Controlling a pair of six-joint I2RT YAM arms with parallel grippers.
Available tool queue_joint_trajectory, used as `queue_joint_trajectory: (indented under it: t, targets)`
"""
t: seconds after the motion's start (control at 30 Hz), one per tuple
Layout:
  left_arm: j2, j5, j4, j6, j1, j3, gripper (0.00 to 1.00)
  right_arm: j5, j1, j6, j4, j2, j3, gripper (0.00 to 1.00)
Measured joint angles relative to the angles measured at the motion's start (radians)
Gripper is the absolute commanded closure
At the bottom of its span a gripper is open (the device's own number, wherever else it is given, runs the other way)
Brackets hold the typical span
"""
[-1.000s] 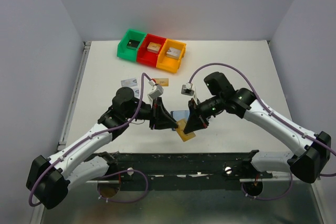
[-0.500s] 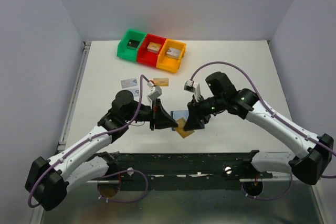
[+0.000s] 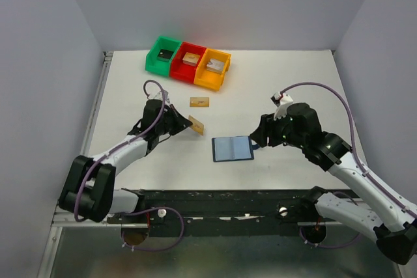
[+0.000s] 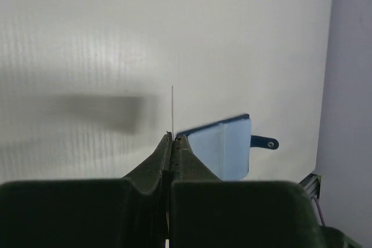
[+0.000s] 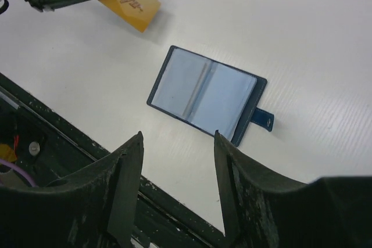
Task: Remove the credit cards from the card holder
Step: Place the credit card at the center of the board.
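One tan card point(image 3: 196, 125) pinched by left hand point(image 4: 172, 140): held tilted, 11 o'clock of card holder point(image 3: 232, 149); right hand point(image 5: 177, 137) wide, empty.

three plastic bins, green point(image 3: 154, 57), red point(image 3: 180, 69) and orange point(image 3: 202, 81), sat touching in a row at the far side of the white table point(image 3: 293, 79), each holding a small block. a black rail point(image 3: 228, 198) ran along the near edge.

No text can be read; the tan-gold card point(image 5: 129, 7) bears a small dark printed mark, too blurred to make out
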Motion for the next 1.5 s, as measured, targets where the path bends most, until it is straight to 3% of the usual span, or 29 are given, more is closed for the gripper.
queue_joint_trajectory:
  t: [0.2, 0.43, 1.0, 1.5]
  targets:
    - [0.234, 0.010, 0.090, -0.072, 0.089, 0.068, 1.00, 0.000, 0.000, 0.055, 0.038, -0.009, -0.095, 0.41]
    - [0.408, 0.064, 0.262, -0.158, 0.116, 0.121, 1.00, 0.000, 0.000, 0.068, 0.066, 0.013, -0.100, 0.41]
    - [0.565, 0.104, 0.434, -0.247, 0.129, 0.129, 0.99, -0.001, 0.000, 0.055, 0.079, 0.067, -0.100, 0.41]
    - [0.619, 0.136, 0.474, -0.260, 0.155, 0.134, 0.55, -0.001, 0.000, 0.054, 0.083, 0.092, -0.100, 0.40]
